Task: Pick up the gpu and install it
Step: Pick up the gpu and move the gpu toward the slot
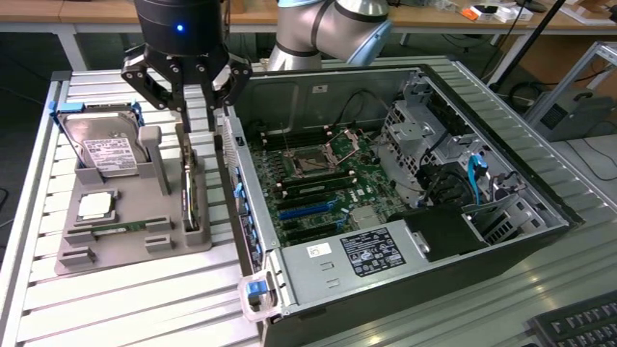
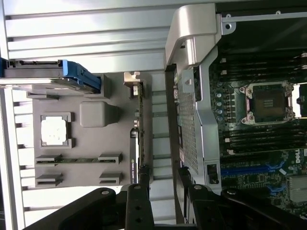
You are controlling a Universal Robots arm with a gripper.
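Pincer: your pincer (image 1: 195,119) hangs over the grey holder with its black fingers (image 2: 139,206) spread apart, gripping nothing; in the wrist view one finger lines up with the gpu's edge
Gpu: the gpu (image 1: 190,184) stands upright on its long edge in a slot of the holder, a thin dark card; the wrist view shows it edge-on, with a silvery bracket at the end away from the fingers; it runs alongside the case wall, apart from it
Holder: the grey holder (image 1: 130,249) lies on the bench, to the exterior view's left of the case; the gpu's slot is on the side nearest the case
Hard drive: a silver hard drive (image 1: 104,148) with a white label and blue side rails leans in the holder, near the gpu
Processor: a square processor (image 1: 97,206) lies flat in its own recess; just beside it lies a slim green memory stick (image 1: 121,227)
Case: the computer case (image 1: 540,199) lies with its open side up; you look onto the motherboard (image 1: 323,191), its processor socket (image 1: 313,163) and a grey power supply (image 1: 359,253)
Bench: the bench (image 1: 135,307) is made of ribbed metal slats
Contact: you cannot tell from either view whether a fingertip touches the card
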